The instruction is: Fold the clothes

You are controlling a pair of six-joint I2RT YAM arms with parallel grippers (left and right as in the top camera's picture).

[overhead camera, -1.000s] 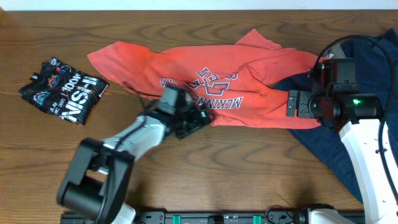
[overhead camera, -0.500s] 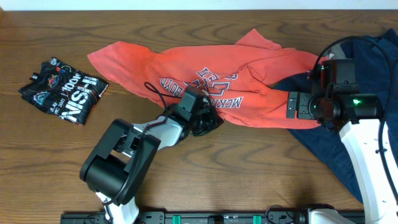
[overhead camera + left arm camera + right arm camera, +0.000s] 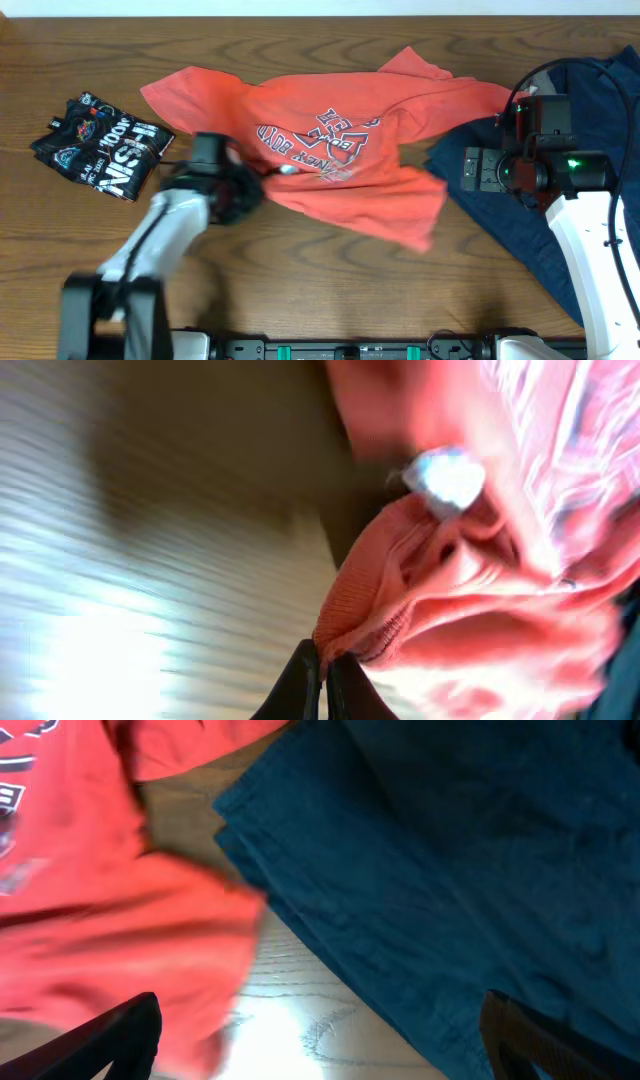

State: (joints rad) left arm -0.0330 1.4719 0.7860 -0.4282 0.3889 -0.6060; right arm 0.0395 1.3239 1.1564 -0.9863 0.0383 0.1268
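Observation:
The orange-red T-shirt (image 3: 330, 140) with white-and-navy lettering lies crumpled across the middle of the table. My left gripper (image 3: 252, 186) is at its lower left edge, shut on a bunched fold of the ribbed hem (image 3: 350, 625); the two black fingertips (image 3: 308, 675) are pinched together on the cloth. My right gripper (image 3: 463, 170) hangs open above the seam between the orange shirt (image 3: 90, 900) and a navy garment (image 3: 450, 860), with nothing between its fingers (image 3: 120, 1035). The left wrist view is motion-blurred.
A folded black garment with white print (image 3: 102, 145) lies at the far left. The navy garment (image 3: 520, 235) spreads over the right side under the right arm. Bare wooden table (image 3: 300, 280) shows along the front.
My left gripper has shut on the orange shirt's lower edge and swung left, dragging the cloth with it; the shirt's lower right flap has shifted. The right arm has stayed still.

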